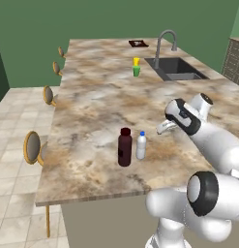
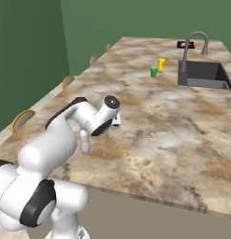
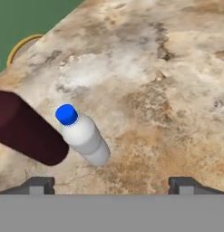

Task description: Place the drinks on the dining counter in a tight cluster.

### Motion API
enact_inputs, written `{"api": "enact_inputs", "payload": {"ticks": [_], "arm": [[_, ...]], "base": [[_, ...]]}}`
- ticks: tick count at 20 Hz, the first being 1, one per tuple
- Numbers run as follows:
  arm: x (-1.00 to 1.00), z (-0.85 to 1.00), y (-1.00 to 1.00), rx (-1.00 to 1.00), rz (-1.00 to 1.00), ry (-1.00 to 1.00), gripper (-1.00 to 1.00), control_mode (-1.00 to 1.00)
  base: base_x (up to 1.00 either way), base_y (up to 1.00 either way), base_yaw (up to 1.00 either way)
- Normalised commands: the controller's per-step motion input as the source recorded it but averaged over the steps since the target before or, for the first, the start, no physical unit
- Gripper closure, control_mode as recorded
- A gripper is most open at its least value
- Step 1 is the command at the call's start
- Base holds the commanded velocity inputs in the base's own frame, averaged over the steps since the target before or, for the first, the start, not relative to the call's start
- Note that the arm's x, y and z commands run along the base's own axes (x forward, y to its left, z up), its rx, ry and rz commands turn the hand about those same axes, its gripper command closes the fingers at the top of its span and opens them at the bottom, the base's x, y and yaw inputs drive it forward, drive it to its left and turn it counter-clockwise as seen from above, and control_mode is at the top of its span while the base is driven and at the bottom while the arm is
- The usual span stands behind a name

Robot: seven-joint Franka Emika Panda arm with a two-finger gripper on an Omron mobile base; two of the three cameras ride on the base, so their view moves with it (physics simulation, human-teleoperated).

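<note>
We see 2 of the drinks standing upright on the dining counter (image 1: 92,111), well short of the sink (image 1: 176,69) and toward the near edge of the stone top. The dark-maroon bottle (image 1: 124,147) is tall with a wide cap, and the small white bottle (image 1: 141,145) with its blue cap stands just beside it, on the side nearer the sink; from the left base view we cannot tell whether the 2 touch. In the hand view the white bottle (image 3: 84,136) lies just right of the maroon bottle (image 3: 27,129), and there their sides look pressed together or overlapping.

The gripper (image 1: 165,127) hangs above the counter just beside the white bottle, on the sink side, and holds nothing. In the hand view its 2 dark fingertips (image 3: 38,185) stand wide apart at the bottom of the picture, with the white bottle above the gap and nearer the left tip. In the right base view the arm's wrist covers most of the gripper (image 2: 116,122), and the white bottle (image 2: 84,140) peeks out below it.

Farther along the counter, just beside the sink's near corner, stand 2 small items, one green and one yellow. The curved steel faucet (image 1: 165,42) rises at the sink's left side, and a dark flat object (image 1: 138,43) lies beyond it. 4 round-backed stools (image 1: 33,147) line the counter edge opposite the sink.
</note>
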Motion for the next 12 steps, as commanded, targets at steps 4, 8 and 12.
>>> {"api": "enact_inputs", "payload": {"ticks": [4,8,12], "arm": [[-0.35,0.0,0.0,-0.17,-0.5,0.25,-1.0,-1.0],[-0.33,0.0,0.0,-0.15,-0.52,0.21,-1.0,-1.0],[-0.82,0.25,0.16,-0.02,-0.19,-0.13,-1.0,-1.0]], "base": [[0.0,0.0,0.0],[0.0,0.0,0.0],[0.0,0.0,0.0]]}}
